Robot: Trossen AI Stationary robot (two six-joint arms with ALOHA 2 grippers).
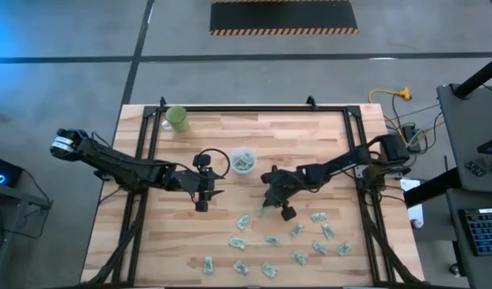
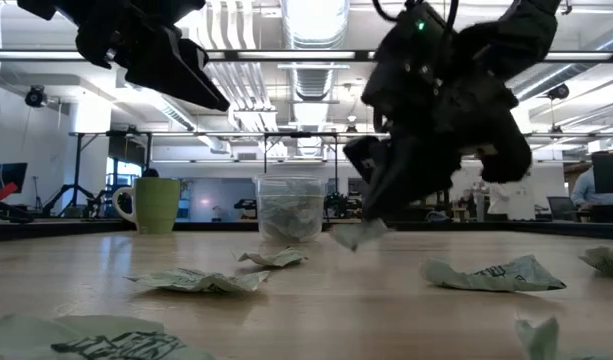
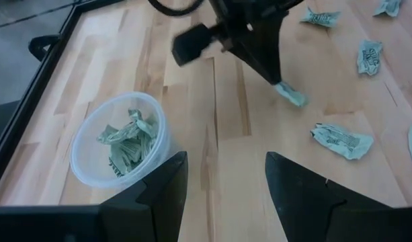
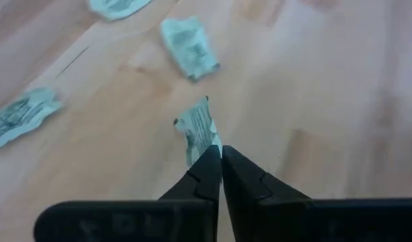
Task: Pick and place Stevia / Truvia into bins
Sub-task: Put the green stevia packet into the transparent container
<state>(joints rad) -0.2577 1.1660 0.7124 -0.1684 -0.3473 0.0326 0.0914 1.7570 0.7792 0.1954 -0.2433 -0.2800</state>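
Several pale green Stevia packets point(image 1: 298, 241) lie flat on the near half of the wooden table. A clear cup point(image 1: 243, 160), the bin, stands upright at mid-table with crumpled packets inside point(image 3: 128, 138). My right gripper point(image 4: 221, 158) is shut on one packet point(image 4: 197, 129), just to the near right of the cup point(image 2: 291, 207). My left gripper point(image 3: 226, 188) hangs open above the table just to the near left of the cup, with nothing between its fingers. My right gripper pinches one end of the packet point(image 4: 207, 146) between its two fingertips. The fingers slant down from the table's right side. The rest of the packet sticks out beyond the tips, and the packet point(image 2: 358, 235) hangs tilted, just clear of the table.
An opaque light-green cup point(image 1: 177, 119) stands at the far left. A black frame point(image 1: 254, 109) rims the table. Loose packets point(image 2: 491, 272) lie close around the right gripper. Bare wood lies between the clear cup and the packets.
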